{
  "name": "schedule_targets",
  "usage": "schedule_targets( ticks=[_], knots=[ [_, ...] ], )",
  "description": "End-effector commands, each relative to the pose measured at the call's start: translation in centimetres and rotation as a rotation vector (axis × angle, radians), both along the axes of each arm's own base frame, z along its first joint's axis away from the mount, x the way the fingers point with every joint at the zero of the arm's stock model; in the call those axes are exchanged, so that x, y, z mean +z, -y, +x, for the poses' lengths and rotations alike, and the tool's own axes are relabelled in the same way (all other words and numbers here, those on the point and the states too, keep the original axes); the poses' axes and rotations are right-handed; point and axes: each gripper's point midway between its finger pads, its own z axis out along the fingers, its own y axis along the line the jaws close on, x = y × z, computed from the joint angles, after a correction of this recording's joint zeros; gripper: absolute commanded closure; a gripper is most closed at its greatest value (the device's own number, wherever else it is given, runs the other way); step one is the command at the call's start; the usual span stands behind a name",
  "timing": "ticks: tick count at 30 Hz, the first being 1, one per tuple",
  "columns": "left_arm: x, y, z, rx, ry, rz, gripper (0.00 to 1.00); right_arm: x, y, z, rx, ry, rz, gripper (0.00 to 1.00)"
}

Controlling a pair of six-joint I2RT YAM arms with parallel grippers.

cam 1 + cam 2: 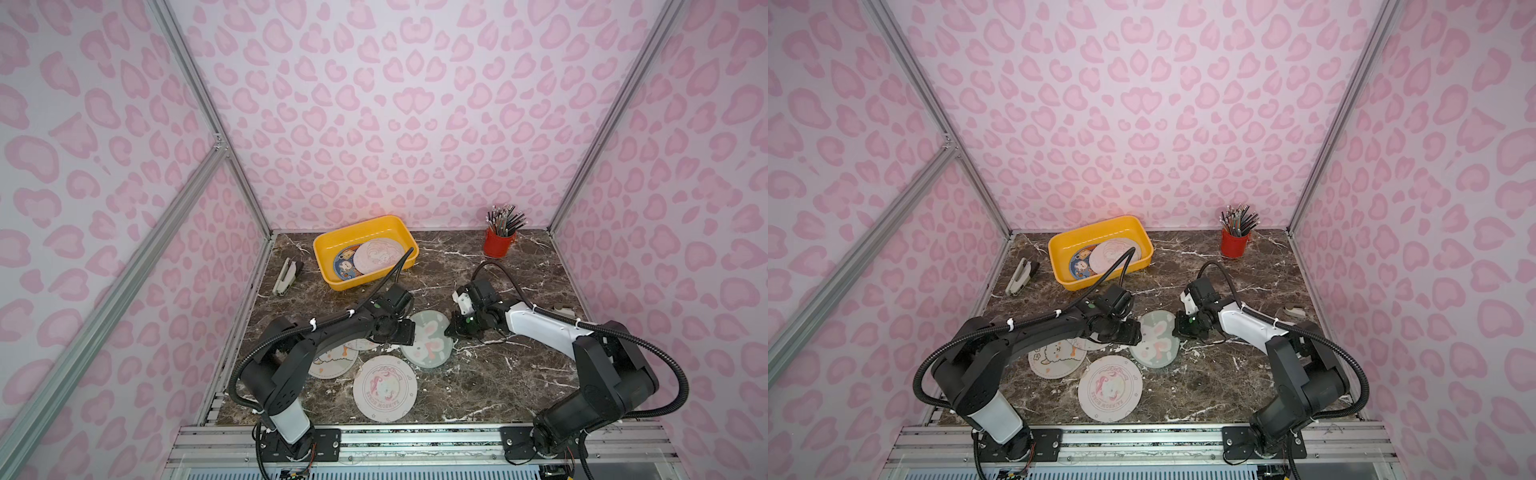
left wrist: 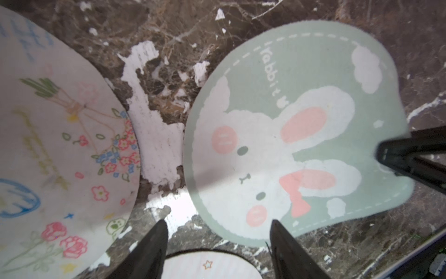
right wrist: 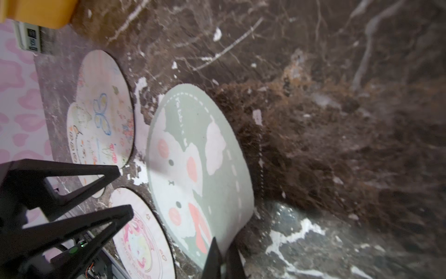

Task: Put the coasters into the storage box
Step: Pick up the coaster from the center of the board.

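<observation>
Right gripper [image 3: 223, 241]: clenched, its two fingers pinched on the rim of the green rabbit coaster [image 1: 428, 338], at the edge facing the right arm. That coaster lies near the middle of the marble table [image 1: 478, 382]. Whether the gripped edge is lifted off the surface cannot be told.

Left gripper [image 2: 218, 223]: released, jaws standing apart and holding nothing, hanging over the opposite edge of the green rabbit coaster.

Coasters on the table, count four:
- the green rabbit coaster;
- the floral coaster [image 2: 60, 145], just beside it and largely hidden under the left arm in both top views;
- the lamb coaster [image 1: 1054, 357], nearer the left arm's base;
- the unicorn coaster [image 1: 384, 388], nearest the front edge, just beside the rabbit one.

Storage box [image 1: 359, 221]: one, yellow, at the back left of the table, well apart from both grippers. Coasters inside, count two: the blue coaster [image 1: 344, 262] and a pale coaster [image 1: 378, 255] lying partly over it.

Total coasters seen: six.

Other items, one each:
- red pencil cup [image 1: 496, 245] holding pencils, back right;
- grey stapler-like tool [image 1: 284, 276], left of the box;
- small grey object [image 1: 1292, 311] near the right edge, partly hidden behind the right arm.
</observation>
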Motion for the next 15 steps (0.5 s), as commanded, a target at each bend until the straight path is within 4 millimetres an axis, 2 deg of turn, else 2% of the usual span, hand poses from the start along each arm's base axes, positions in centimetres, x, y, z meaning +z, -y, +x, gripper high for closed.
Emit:
schedule_targets(
  ticks=[1,8,15],
  knots=[
    [0.6,-0.7,0.3,0.028,0.032,-0.005,0.26,1.9,-0.9,0.7,0.021,0.032,0.039,1.00],
    [1.4,-3.3,0.1,0.083,0.066,-0.015,0.20,7.3,-3.6,3.5,0.057,0.151,0.137,1.00],
    [1.8,-6.3,-0.3,0.137,0.085,-0.008,0.16,11.3,-6.4,6.1,0.103,0.246,0.212,1.00]
  ],
)
